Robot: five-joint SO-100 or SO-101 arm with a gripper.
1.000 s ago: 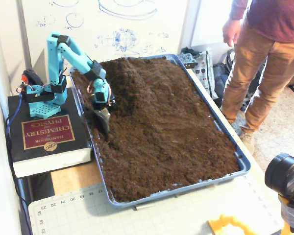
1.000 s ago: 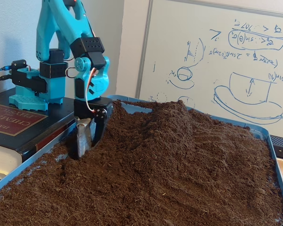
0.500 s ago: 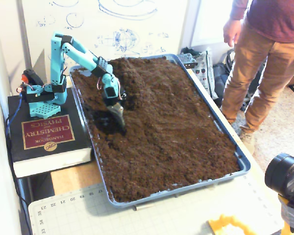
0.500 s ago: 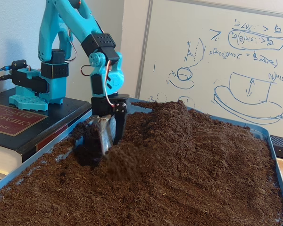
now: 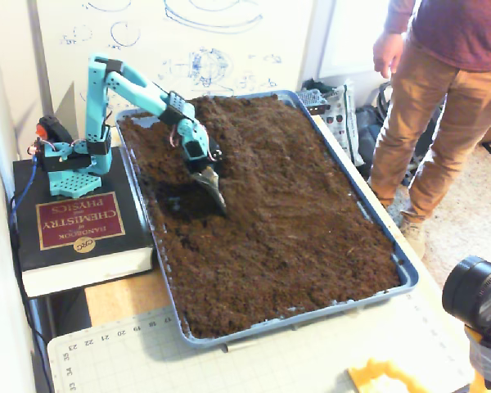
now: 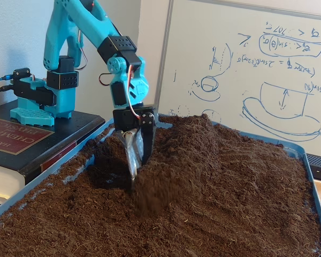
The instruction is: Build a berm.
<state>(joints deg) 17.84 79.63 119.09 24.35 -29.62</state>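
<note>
Reading off the dark book (image 5: 78,229) under the arm's base, the words "HANDBOOK OF CHEMISTRY AND PHYSICS" and a small "CRC" mark were made out on its red label in a fixed view; only "CHEMISTRY" and part of "PHYSICS" were seen on it in the other (image 6: 10,140). Blue marker sketches and scribbles, not legible, were seen on the whiteboard (image 6: 246,69). Numbers along the edge of a grid cutting mat (image 5: 147,352) were noted near the tray's front.

A blue tray (image 5: 405,274) was filled with dark brown soil (image 5: 295,237), spread across nearly its whole bed. The berm (image 6: 198,139) was seen as a raised ridge toward the tray's far end, near the whiteboard, just beside the tool. The teal arm (image 5: 135,82) was reached out over the tray, and its gripper (image 6: 136,160) was pointed down with the tips sunk in loose soil at the berm's foot; the fingers were drawn close together, but open or closed could not be told. A person in tan trousers (image 5: 425,123) was stood beside the tray's right side.
</note>
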